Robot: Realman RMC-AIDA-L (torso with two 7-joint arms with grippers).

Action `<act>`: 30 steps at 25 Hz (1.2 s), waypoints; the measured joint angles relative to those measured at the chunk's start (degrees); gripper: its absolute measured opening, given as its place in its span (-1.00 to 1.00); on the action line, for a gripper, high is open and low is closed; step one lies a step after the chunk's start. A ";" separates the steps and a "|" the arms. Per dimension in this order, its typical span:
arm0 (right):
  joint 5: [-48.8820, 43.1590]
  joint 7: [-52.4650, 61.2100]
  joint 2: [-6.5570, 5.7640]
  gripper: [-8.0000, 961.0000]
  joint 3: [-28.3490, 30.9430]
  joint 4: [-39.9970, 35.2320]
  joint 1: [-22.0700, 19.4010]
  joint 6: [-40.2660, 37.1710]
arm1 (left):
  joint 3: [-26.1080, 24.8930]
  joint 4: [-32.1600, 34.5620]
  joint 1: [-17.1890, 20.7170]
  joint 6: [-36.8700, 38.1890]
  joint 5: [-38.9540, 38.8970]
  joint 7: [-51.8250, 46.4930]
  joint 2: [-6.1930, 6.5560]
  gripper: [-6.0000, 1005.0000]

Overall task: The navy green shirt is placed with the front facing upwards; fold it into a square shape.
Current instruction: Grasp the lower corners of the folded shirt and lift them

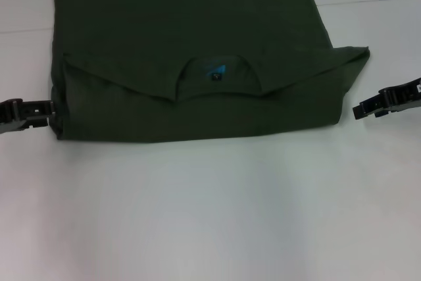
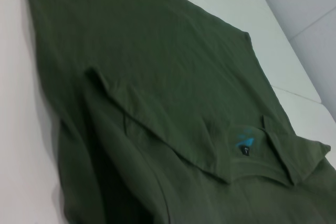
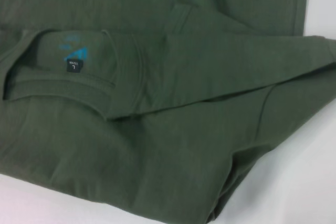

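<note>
The navy green shirt [image 1: 197, 31] lies flat on the table, folded into a wide block with its plain green side up. The collar sits in the middle of the near fold, and the small blue-and-black neck label [image 1: 216, 72] shows inside it. Both sleeves are tucked in along slanting folds. My left gripper [image 1: 51, 114] is raised at the shirt's left edge, above the cloth. My right gripper [image 1: 356, 110] hangs a little off the shirt's right edge, apart from it. The wrist views show the shirt [image 2: 157, 77] [image 3: 157, 156] and the label [image 2: 244, 142] [image 3: 73, 59] up close.
The white table [image 1: 210, 215] stretches bare in front of the shirt. A seam in the tabletop [image 1: 368, 1] runs behind the shirt at the far right. The shirt's far edge reaches the top of the head view.
</note>
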 joint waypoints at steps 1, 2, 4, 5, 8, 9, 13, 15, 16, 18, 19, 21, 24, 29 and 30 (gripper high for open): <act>0.02 0.01 0.02 0.03 -0.01 0.16 0.06 0.24 | 0.17 -0.04 -0.15 0.03 0.01 1.11 0.03 0.40; 0.04 0.02 0.04 0.07 0.03 0.27 0.10 0.42 | 0.13 -0.06 -0.17 0.06 0.01 1.45 0.04 0.40; 0.15 0.08 0.14 0.14 0.22 0.30 0.14 0.77 | -0.05 -0.07 -0.21 0.17 0.00 2.11 0.08 0.40; 0.24 0.11 0.18 0.18 0.30 0.30 0.17 0.84 | -0.18 -0.05 -0.22 0.25 -0.03 2.41 0.10 0.40; 0.49 0.16 0.18 0.28 0.39 0.30 0.25 0.83 | -0.16 0.00 -0.22 0.25 0.01 2.57 0.11 0.40; 0.51 0.17 0.18 0.32 0.43 0.25 0.25 0.82 | -0.05 0.00 -0.22 0.16 0.12 2.59 0.11 0.40; 0.64 0.18 0.18 0.39 0.51 0.00 0.26 0.51 | 0.21 -0.22 -0.24 -0.27 0.36 2.79 0.11 0.40; 0.66 0.18 0.18 0.39 0.52 -0.03 0.31 0.29 | 0.23 -0.36 -0.38 -0.69 0.36 3.24 0.11 0.40; 0.67 0.18 0.18 0.39 0.53 -0.04 0.39 0.21 | 0.30 -0.58 -0.52 -1.20 0.36 3.68 0.10 0.40; 0.66 0.18 0.17 0.39 0.54 -0.05 0.54 0.05 | 0.87 -1.26 -0.91 -2.49 0.35 4.54 0.06 0.40; 0.67 0.18 0.16 0.39 0.55 -0.06 0.60 0.00 | 1.44 -1.76 -1.07 -3.19 0.36 4.97 0.05 0.40; 0.67 0.18 0.12 0.39 0.55 -0.08 0.73 -0.14 | 3.07 -2.74 -1.35 -5.01 0.39 5.91 0.04 0.40; 0.67 0.18 0.10 0.39 0.68 -0.11 0.85 -0.57 | 6.29 -3.49 -1.43 -9.03 0.55 6.34 -0.21 0.40; 0.65 0.18 0.05 0.39 1.39 -0.14 0.88 -0.86 | 9.84 -4.38 -1.39 -14.62 0.94 6.53 -0.62 0.40; 0.64 0.18 0.03 0.39 1.40 -0.14 0.89 -0.88 | 10.29 -4.51 -1.41 -15.48 1.27 6.55 -0.68 0.40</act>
